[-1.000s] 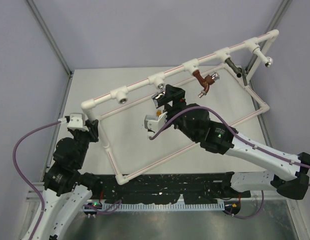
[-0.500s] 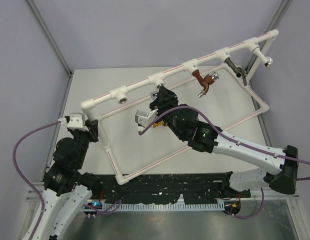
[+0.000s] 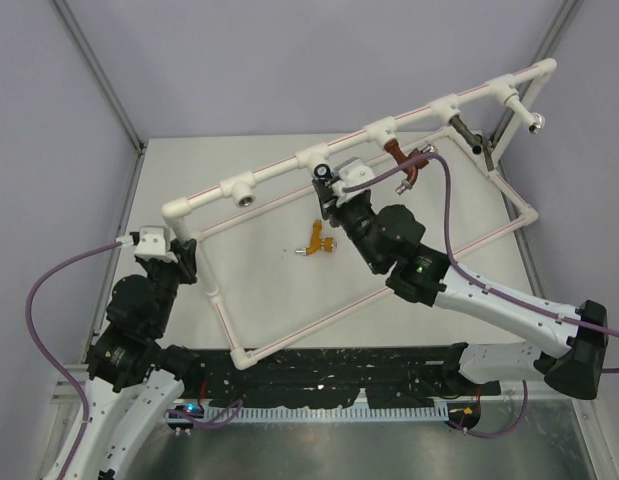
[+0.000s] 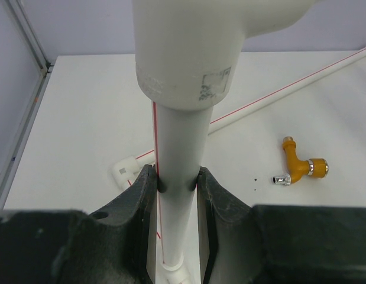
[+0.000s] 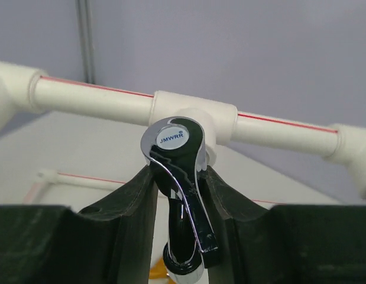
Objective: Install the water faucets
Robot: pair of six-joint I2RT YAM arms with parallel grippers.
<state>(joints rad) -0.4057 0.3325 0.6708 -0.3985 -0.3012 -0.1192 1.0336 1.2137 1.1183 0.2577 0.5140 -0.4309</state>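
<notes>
In the middle of the right wrist view, the right gripper [image 5: 180, 180] pinched the chrome silver faucet [image 5: 172, 141] between its fingers, the faucet's capped handle just before a tee socket [image 5: 197, 111] of the white pipe frame [image 5: 94, 92]. Low in the left wrist view, the left gripper [image 4: 175, 186] squeezed an upright post of that frame, and the orange-yellow faucet [image 4: 299, 167] lay on the table [image 4: 82, 118] at right. Upper right in the top view, the red-brown faucet [image 3: 402, 160] and the dark grey faucet [image 3: 467, 131] hung from the frame's top rail.
</notes>
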